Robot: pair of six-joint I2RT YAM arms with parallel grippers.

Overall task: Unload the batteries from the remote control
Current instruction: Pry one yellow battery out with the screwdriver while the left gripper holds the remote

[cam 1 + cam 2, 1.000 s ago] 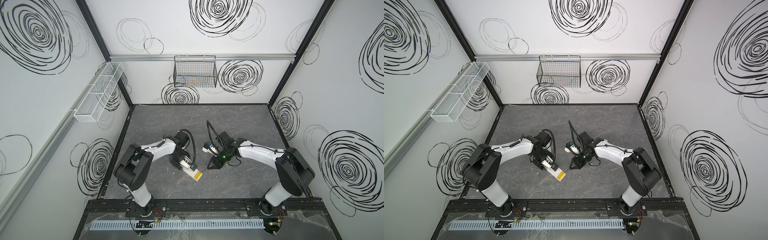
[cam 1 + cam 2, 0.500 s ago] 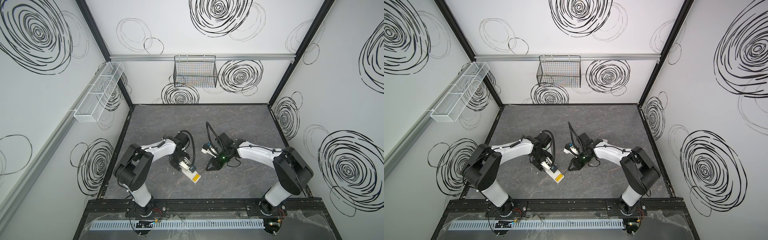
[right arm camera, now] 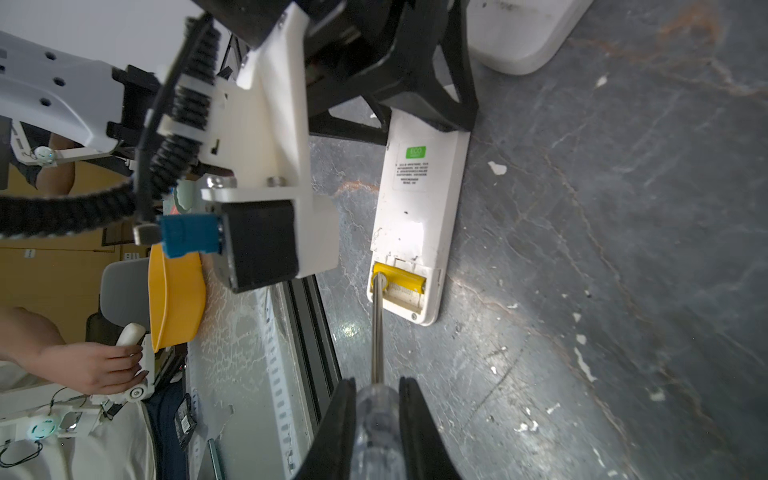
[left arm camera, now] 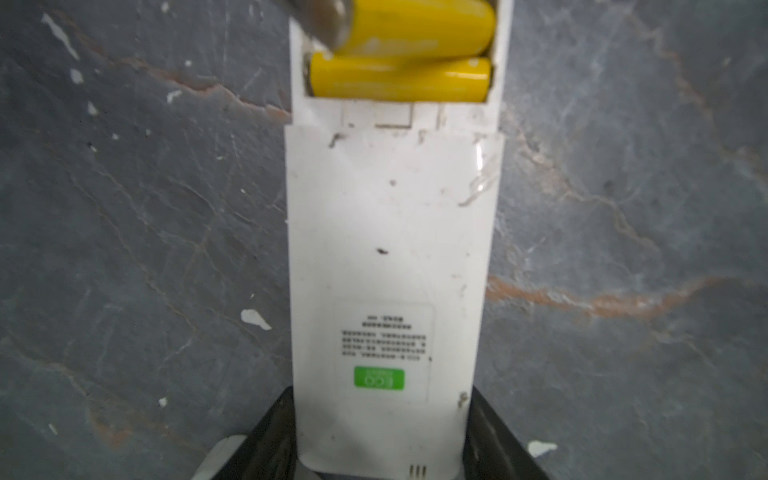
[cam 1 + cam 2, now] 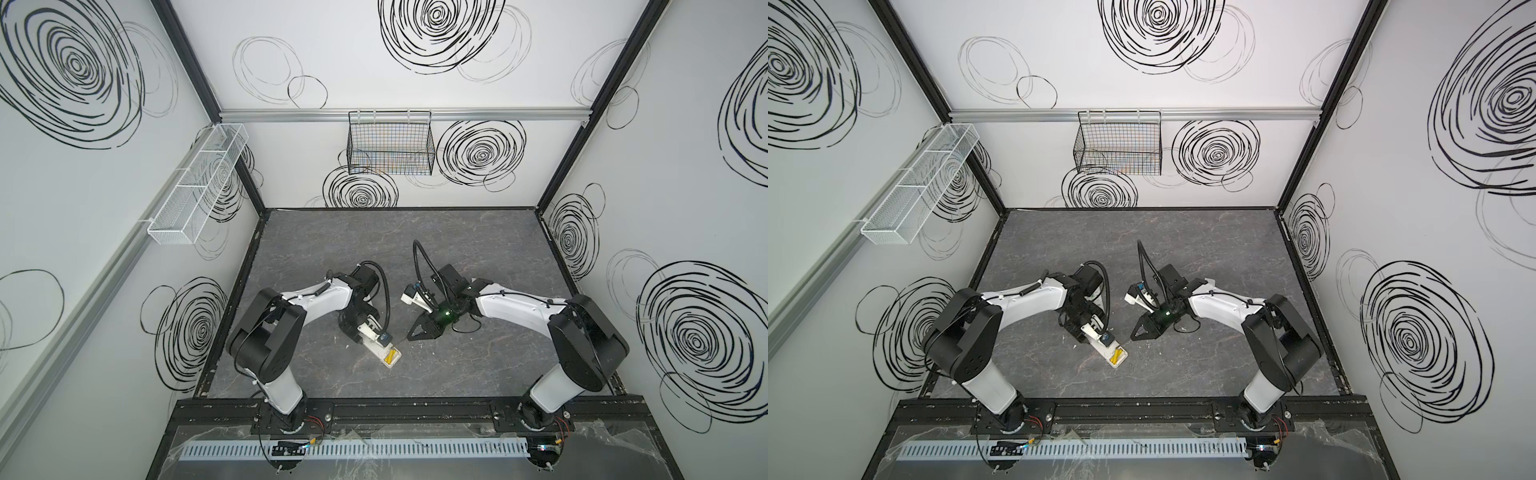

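Over the last second the right gripper [image 3: 378, 386] has slid in toward the remote control [image 4: 390, 232]. In both top views the gap between them has narrowed, while the left gripper [image 4: 380, 399] and the remote have barely shifted on the table [image 5: 457, 249].

The right fingers are clamped on the clear handle of the screwdriver [image 3: 377, 332]. Its steel shaft runs straight out ahead of them and now ends at the yellow batteries [image 4: 399, 81]. The left fingers are clamped on the sides of the remote's label end, which lies back-up on the table — the open bay sits out beyond their tips, at the far end of the body.

Both yellow cells are in that bay. The one closer to the left fingers lies flat in its slot. The farther battery [image 4: 415, 29] looks cocked up across it, with a blurred metal tip at its end, though the left wrist view cuts it off and the tilt is not certain.

So the approach seems to be over and the prying begun. Nothing is out yet — both cells are still to be levered free, and the left grip will need to stop the remote skating under the push.
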